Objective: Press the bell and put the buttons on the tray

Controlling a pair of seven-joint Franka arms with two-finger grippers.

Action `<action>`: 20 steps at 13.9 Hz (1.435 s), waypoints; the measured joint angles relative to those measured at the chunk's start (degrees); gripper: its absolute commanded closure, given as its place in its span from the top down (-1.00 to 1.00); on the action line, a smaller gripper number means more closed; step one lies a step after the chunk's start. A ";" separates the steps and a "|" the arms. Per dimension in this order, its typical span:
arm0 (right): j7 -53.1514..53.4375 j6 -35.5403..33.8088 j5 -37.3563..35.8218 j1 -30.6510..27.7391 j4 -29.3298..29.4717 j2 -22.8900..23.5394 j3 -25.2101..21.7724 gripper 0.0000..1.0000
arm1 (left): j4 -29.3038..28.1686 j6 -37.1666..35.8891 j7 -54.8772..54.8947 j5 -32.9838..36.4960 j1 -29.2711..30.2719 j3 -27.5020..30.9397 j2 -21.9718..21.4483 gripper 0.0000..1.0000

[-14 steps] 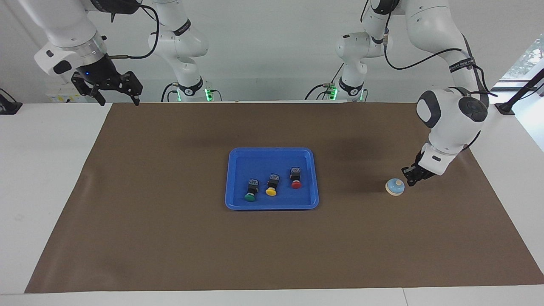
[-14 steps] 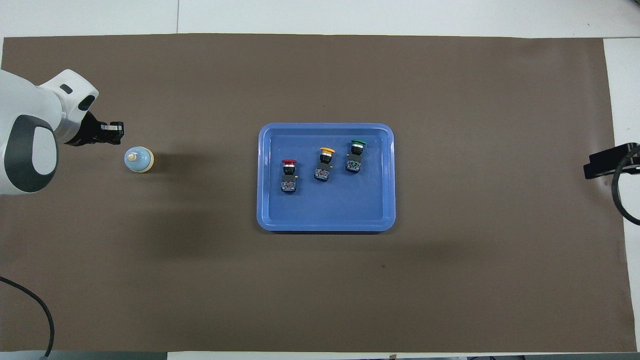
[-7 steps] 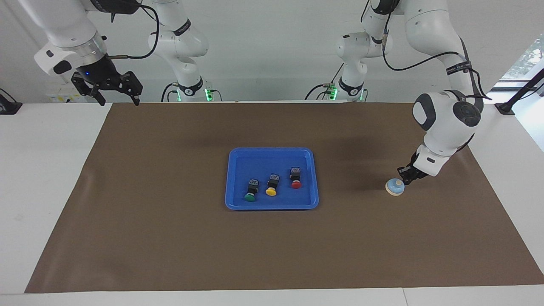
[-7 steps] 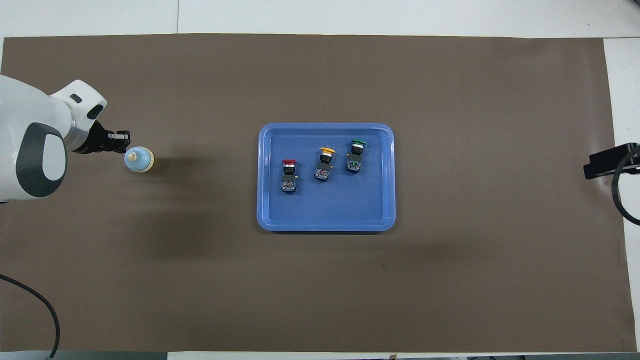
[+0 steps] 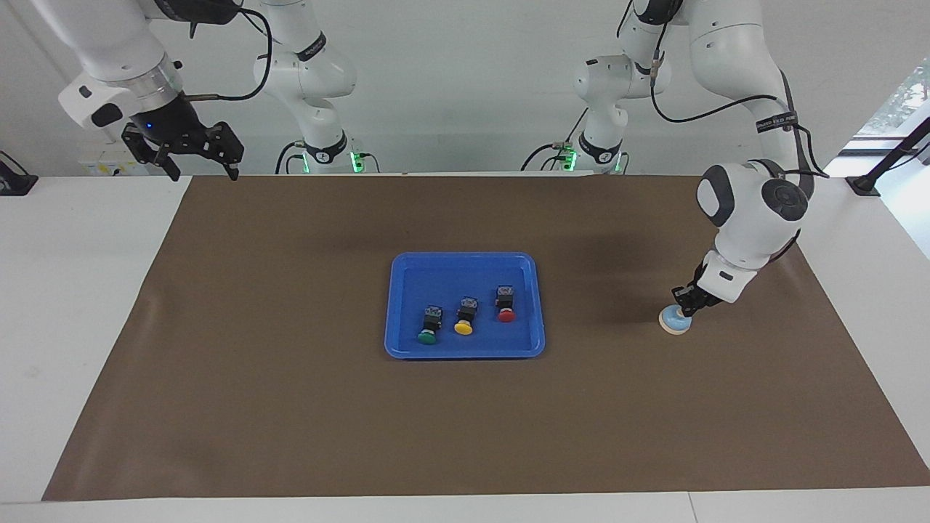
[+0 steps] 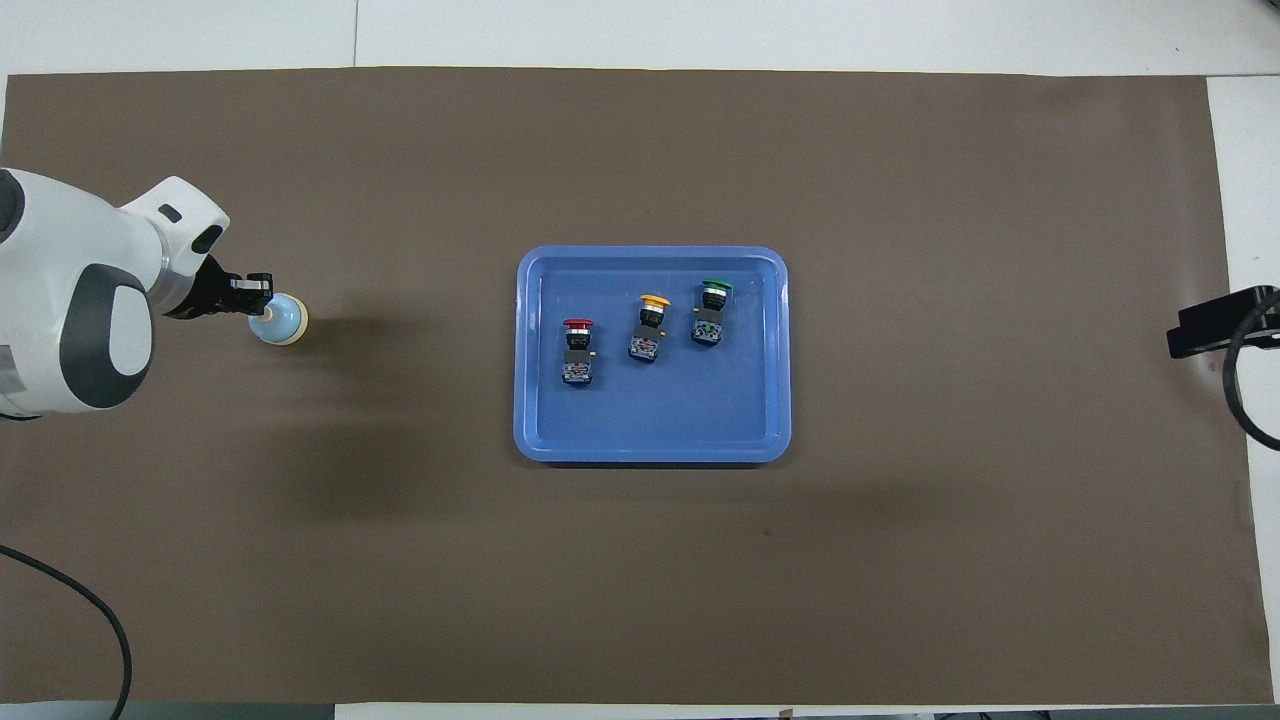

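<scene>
The light-blue bell (image 5: 675,322) (image 6: 283,321) stands on the brown mat toward the left arm's end of the table. My left gripper (image 5: 683,302) (image 6: 262,290) is shut, its tips right on top of the bell, covering the knob. The blue tray (image 5: 465,351) (image 6: 650,450) lies mid-table. In it lie the green button (image 5: 429,326) (image 6: 711,310), the yellow button (image 5: 464,317) (image 6: 649,326) and the red button (image 5: 506,304) (image 6: 577,349), each on its side. My right gripper (image 5: 195,156) waits open, raised at the middle of the mat's right-arm end.
A brown mat (image 5: 290,407) (image 6: 900,560) covers most of the white table. A black clamp (image 6: 1215,320) shows at the right arm's end in the overhead view. A dark stand (image 5: 883,163) sits at the table edge by the left arm.
My left gripper has come down onto the bell's top, covering the knob. The right arm, the tray and the buttons have stayed put.
</scene>
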 measured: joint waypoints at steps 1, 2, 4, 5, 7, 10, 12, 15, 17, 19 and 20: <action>0.00 0.00 0.00 0.00 0.00 0.00 0.00 1.00 | -0.80 1.40 0.00 0.00 -0.01 -0.02 0.07 -1.00; 0.00 0.00 0.00 0.00 0.00 0.00 0.00 1.00 | -0.85 1.52 0.00 0.00 -0.02 -0.03 -0.09 -1.00; 0.00 0.00 0.00 0.00 0.00 0.00 0.00 1.00 | -0.82 1.58 0.00 0.00 -0.03 -0.03 -0.05 -1.00; 0.00 0.00 0.00 0.00 0.00 0.00 0.00 1.00 | -0.62 1.24 0.00 0.00 -0.03 -0.04 -0.04 -1.00; 0.00 0.00 0.00 0.00 0.00 0.00 0.00 1.00 | 1.82 -2.86 0.00 0.00 -0.03 -0.03 -0.26 -1.00; 0.00 0.00 0.00 0.00 -0.01 0.00 0.00 1.00 | 7.65 -15.50 0.00 0.00 -0.04 -0.04 -4.13 -0.61; 0.00 0.00 0.00 0.00 -0.01 0.00 0.00 1.00 | 8.69 -21.03 0.00 0.00 -0.05 -0.05 -8.72 -0.31; 0.00 0.00 0.00 0.00 -0.01 0.00 0.00 1.00 | 8.73 -27.74 0.00 0.00 -0.06 -0.08 -15.38 0.81; 0.00 0.00 0.00 0.00 -0.01 0.00 0.00 1.00 | 8.69 -29.90 0.00 0.00 -0.08 -0.24 -18.26 1.00; 0.00 0.00 0.00 0.00 -0.01 0.00 0.00 1.00 | 8.67 -32.05 0.00 0.00 -0.29 -0.58 -20.22 1.00; 0.00 0.00 0.00 0.00 -0.01 0.00 0.00 1.00 | 8.67 -33.09 0.00 0.00 -0.44 -0.77 -21.15 1.00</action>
